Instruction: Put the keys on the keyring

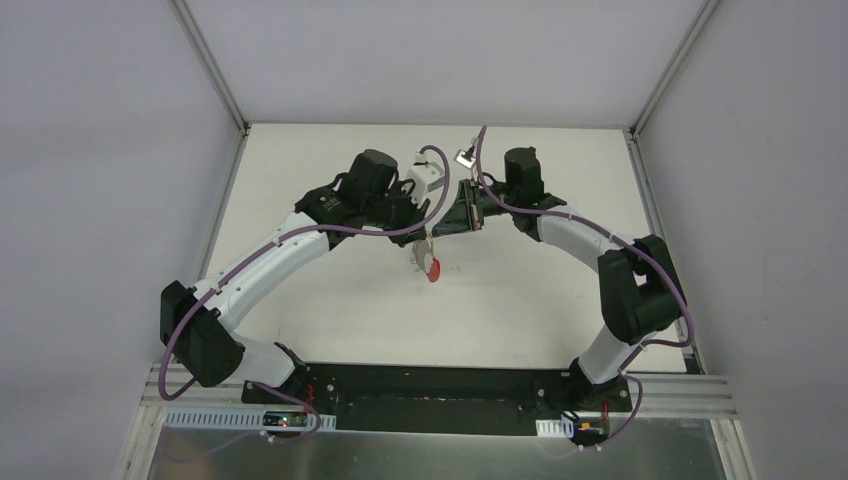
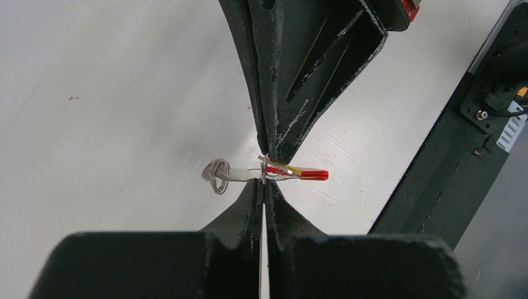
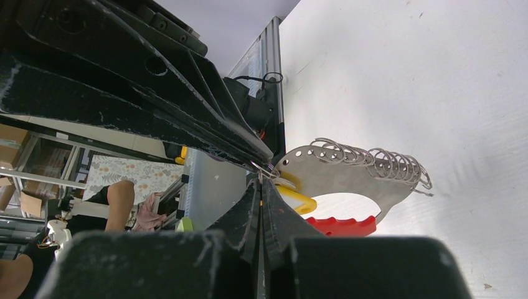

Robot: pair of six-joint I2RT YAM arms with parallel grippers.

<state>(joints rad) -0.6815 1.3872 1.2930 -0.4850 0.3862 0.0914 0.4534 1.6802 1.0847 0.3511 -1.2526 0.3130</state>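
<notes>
Both grippers meet tip to tip above the middle of the table (image 1: pixel 330 300). The keys (image 1: pixel 430 262) hang below them: a grey metal plate (image 3: pixel 348 177) with several wire loops (image 3: pixel 373 154) along its curved edge, a red band (image 3: pixel 342 225) and a yellow part (image 3: pixel 299 199). A thin wire keyring (image 2: pixel 264 168) sits at the bunch's corner. My left gripper (image 2: pixel 263 182) is shut on this wire from one side. From the opposite side my right gripper (image 3: pixel 260 180) is shut on it too. Seen edge-on in the left wrist view, the keys (image 2: pixel 299 174) are off the table.
The black base rail (image 1: pixel 440 385) with both arm mounts runs along the near edge. Aluminium frame posts (image 1: pixel 215 70) and grey walls close in the white table on three sides. Purple cables (image 1: pixel 480 170) loop over both wrists.
</notes>
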